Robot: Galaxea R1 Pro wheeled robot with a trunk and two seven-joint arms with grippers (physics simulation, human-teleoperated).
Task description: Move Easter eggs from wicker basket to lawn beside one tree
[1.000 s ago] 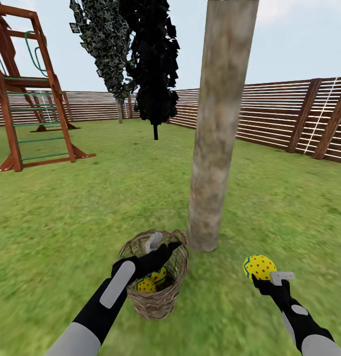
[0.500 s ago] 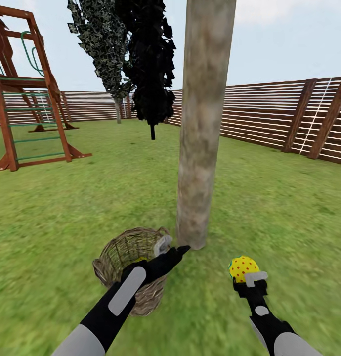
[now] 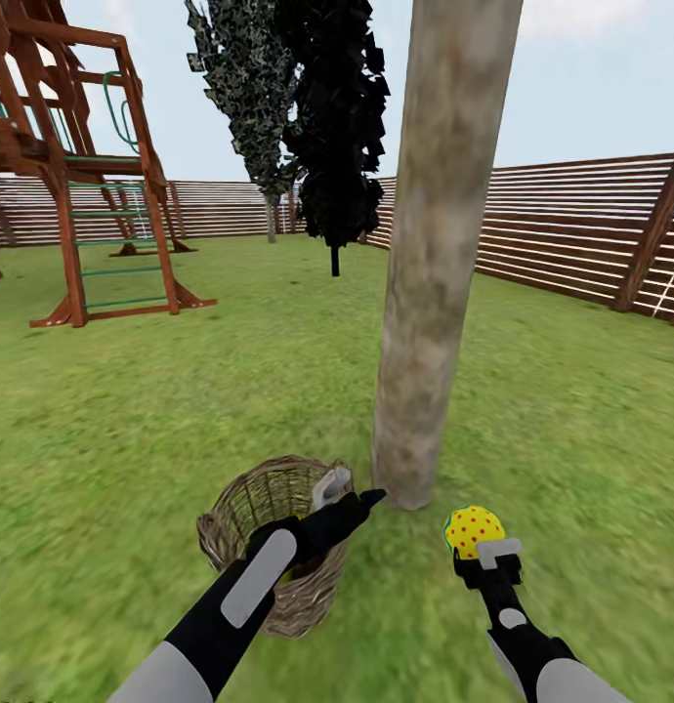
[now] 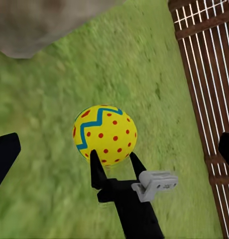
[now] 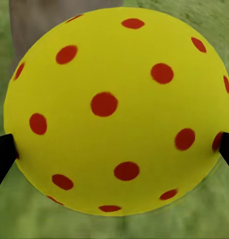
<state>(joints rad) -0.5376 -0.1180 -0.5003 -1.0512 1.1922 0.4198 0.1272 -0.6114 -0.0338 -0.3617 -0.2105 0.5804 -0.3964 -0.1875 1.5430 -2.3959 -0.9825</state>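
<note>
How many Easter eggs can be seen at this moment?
1. One Easter egg is held in the right gripper, beside the tree trunk. Others may lie hidden in the wicker basket, behind the left arm.

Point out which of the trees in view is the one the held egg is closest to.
The tree with the thick grey-beige trunk, rising just beyond the Easter egg in the right gripper. The two dark narrow conifers stand far back by the fence.

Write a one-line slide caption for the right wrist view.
Right tool shut on a yellow, red-dotted Easter egg near the tree trunk.
</note>
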